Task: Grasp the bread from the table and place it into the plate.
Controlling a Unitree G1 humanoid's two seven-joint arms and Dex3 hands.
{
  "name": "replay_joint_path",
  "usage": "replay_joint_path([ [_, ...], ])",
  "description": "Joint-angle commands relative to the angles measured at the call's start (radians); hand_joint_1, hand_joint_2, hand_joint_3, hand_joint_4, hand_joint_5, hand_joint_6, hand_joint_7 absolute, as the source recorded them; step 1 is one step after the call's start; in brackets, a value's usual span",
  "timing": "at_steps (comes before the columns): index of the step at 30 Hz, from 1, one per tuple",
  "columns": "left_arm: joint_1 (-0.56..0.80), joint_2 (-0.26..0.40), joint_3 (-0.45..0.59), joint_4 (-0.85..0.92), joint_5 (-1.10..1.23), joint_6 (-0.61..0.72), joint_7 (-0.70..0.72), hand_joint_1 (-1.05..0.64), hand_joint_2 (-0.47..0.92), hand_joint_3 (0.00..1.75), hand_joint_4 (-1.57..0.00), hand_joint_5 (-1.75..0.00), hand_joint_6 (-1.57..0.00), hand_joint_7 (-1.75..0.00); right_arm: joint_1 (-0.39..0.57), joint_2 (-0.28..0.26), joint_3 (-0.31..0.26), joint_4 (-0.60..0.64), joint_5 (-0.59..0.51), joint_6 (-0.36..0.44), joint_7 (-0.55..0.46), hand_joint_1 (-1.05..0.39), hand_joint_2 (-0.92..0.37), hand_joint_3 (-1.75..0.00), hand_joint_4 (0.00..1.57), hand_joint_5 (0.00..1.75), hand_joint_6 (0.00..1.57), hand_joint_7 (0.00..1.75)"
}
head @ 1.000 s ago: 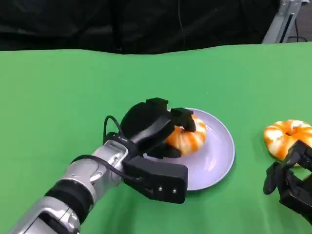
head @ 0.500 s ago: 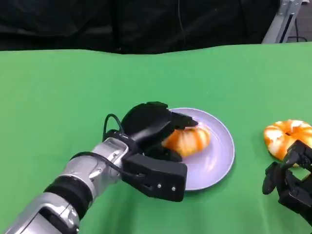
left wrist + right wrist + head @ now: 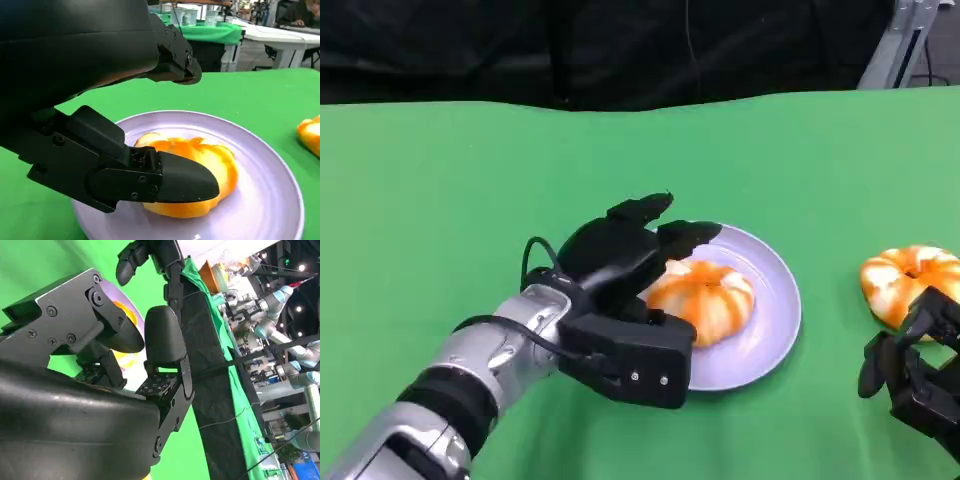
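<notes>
1. Looking down from the head view, we see the bread [image 3: 702,297] lying inside the plate [image 3: 775,310], near the plate's centre, with bare lavender surface to its right and below it.
2. Our left hand [image 3: 625,262] sits at the plate's left rim with its fingers [image 3: 642,208] spread and lifted above the bread; it has let go and grasps nothing.
3. In the left wrist view the thumb [image 3: 175,181] lies low in front of the bread [image 3: 210,165], just beside its near side, while the upper fingers [image 3: 175,60] arch over it with a clear gap of air between; whether the thumb touches the bread we cannot tell.
4. A second bread [image 3: 910,282] lies on the green table [image 3: 450,210] at the right edge of the head frame, well apart from the plate, with open cloth between them.
5. Our right hand [image 3: 912,375] shows at the lower right corner, cut off by the frame edge and overlapping the lower part of the second bread; its fingers look curled, but we cannot tell whether they are clenched or loose.
6. Open green table stretches across the upper and left parts of the head frame up to the far edge, where a dark backdrop [image 3: 620,50] begins.
7. The right wrist view is crowded by the hand's own black shell, but part of the plate, our left hand, the table and the room behind also show there.
</notes>
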Motion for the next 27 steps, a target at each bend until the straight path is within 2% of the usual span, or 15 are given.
replay_joint_path([
  [1, 0.035, 0.034, 0.069, -0.012, -0.113, -0.113, -0.057, -1.05, 0.92, 0.4, -0.06, -0.01, -0.3, -0.01, -0.004, -0.004, -0.007, 0.001, 0.003, -0.009, -0.004, -0.03, -0.47, -1.34, 0.92, 1.75, 0.78, 1.63],
  [7, 0.134, 0.091, 0.194, -0.12, -0.328, -0.212, -0.233, -1.03, 0.92, 0.35, -0.16, -0.05, -0.32, -0.01, -0.004, -0.002, -0.004, 0.003, 0.001, -0.016, -0.002, -0.03, -0.47, -1.35, 0.91, 1.75, 0.78, 1.63],
  [10, 0.207, 0.104, 0.27, -0.187, -0.486, -0.254, -0.346, -0.83, 0.92, 0.31, -0.34, -0.11, -0.41, -0.03, -0.002, 0.0, -0.001, -0.006, -0.002, -0.01, -0.011, -0.03, -0.47, -1.35, 0.91, 1.75, 0.78, 1.63],
  [11, 0.226, 0.106, 0.288, -0.206, -0.523, -0.259, -0.375, -0.71, 0.92, 0.31, -0.43, -0.11, -0.46, -0.04, -0.001, 0.001, 0.0, -0.01, -0.002, -0.007, -0.013, -0.03, -0.47, -1.35, 0.91, 1.75, 0.78, 1.63],
  [13, 0.268, 0.104, 0.329, -0.239, -0.624, -0.263, -0.456, -0.64, 0.92, 0.32, -0.48, -0.11, -0.49, -0.03, 0.0, 0.001, 0.001, -0.012, -0.001, -0.007, -0.013, -0.03, -0.47, -1.36, 0.91, 1.75, 0.78, 1.64],
  [14, 0.291, 0.1, 0.353, -0.255, -0.697, -0.262, -0.513, -0.55, 0.92, 0.32, -0.58, -0.14, -0.56, -0.06, 0.0, 0.001, 0.0, -0.011, 0.0, -0.008, -0.011, -0.03, -0.47, -1.36, 0.91, 1.75, 0.78, 1.64],
  [16, 0.351, 0.095, 0.407, -0.306, -0.857, -0.222, -0.636, -0.47, 0.92, 0.33, -0.67, -0.17, -0.63, -0.07, 0.001, 0.0, -0.001, -0.012, 0.003, -0.008, -0.008, -0.03, -0.47, -1.36, 0.91, 1.75, 0.78, 1.64],
  [17, 0.377, 0.092, 0.431, -0.331, -0.925, -0.192, -0.69, -0.38, 0.92, 0.38, -0.77, -0.21, -0.69, -0.09, 0.001, 0.0, -0.002, -0.012, 0.004, -0.007, -0.008, -0.03, -0.47, -1.36, 0.91, 1.75, 0.77, 1.64],
  [19, 0.423, 0.081, 0.479, -0.384, -1.064, -0.1, -0.796, -0.3, 0.92, 0.42, -0.85, -0.25, -0.75, -0.1, 0.002, 0.0, -0.002, -0.013, 0.004, -0.008, -0.007, -0.03, -0.47, -1.35, 0.91, 1.75, 0.77, 1.64],
  [21, 0.482, 0.066, 0.533, -0.453, -1.186, 0.034, -0.844, -0.25, 0.92, 0.43, -0.94, -0.3, -0.83, -0.13, 0.002, -0.001, -0.002, -0.016, 0.005, -0.005, -0.007, -0.03, -0.48, -1.35, 0.91, 1.75, 0.77, 1.64],
  [23, 0.535, 0.049, 0.583, -0.512, -1.27, 0.144, -0.857, -0.21, 0.92, 0.43, -0.83, -0.67, -0.96, -0.08, 0.001, -0.003, -0.004, -0.016, 0.008, -0.002, -0.005, -0.03, -0.48, -1.35, 0.91, 1.75, 0.77, 1.64],
  [24, 0.558, 0.038, 0.609, -0.532, -1.31, 0.189, -0.865, -0.18, 0.91, 0.48, -0.77, -0.98, -1.06, -0.1, 0.001, -0.004, -0.006, -0.015, 0.008, -0.003, -0.005, -0.03, -0.48, -1.35, 0.91, 1.75, 0.77, 1.64],
  [25, 0.578, 0.026, 0.639, -0.542, -1.357, 0.231, -0.884, -0.16, 0.9, 0.54, -0.73, -1.16, -1.11, -0.14, 0.0, -0.007, -0.008, -0.014, 0.007, -0.002, -0.007, -0.03, -0.48, -1.35, 0.91, 1.75, 0.77, 1.64],
  [26, 0.594, 0.016, 0.665, -0.547, -1.385, 0.256, -0.897, -0.13, 0.85, 0.69, -0.75, -1.32, -1.15, -0.32, 0.0, -0.008, -0.009, -0.014, 0.006, 0.0, -0.009, -0.03, -0.48, -1.34, 0.91, 1.75, 0.77, 1.64],
  [27, 0.603, 0.009, 0.683, -0.55, -1.397, 0.27, -0.906, -0.12, 0.73, 0.94, -0.77, -1.49, -1.01, -0.83, 0.0, -0.009, -0.01, -0.015, 0.005, 0.002, -0.011, -0.03, -0.48, -1.33, 0.91, 1.75, 0.78, 1.64],
])
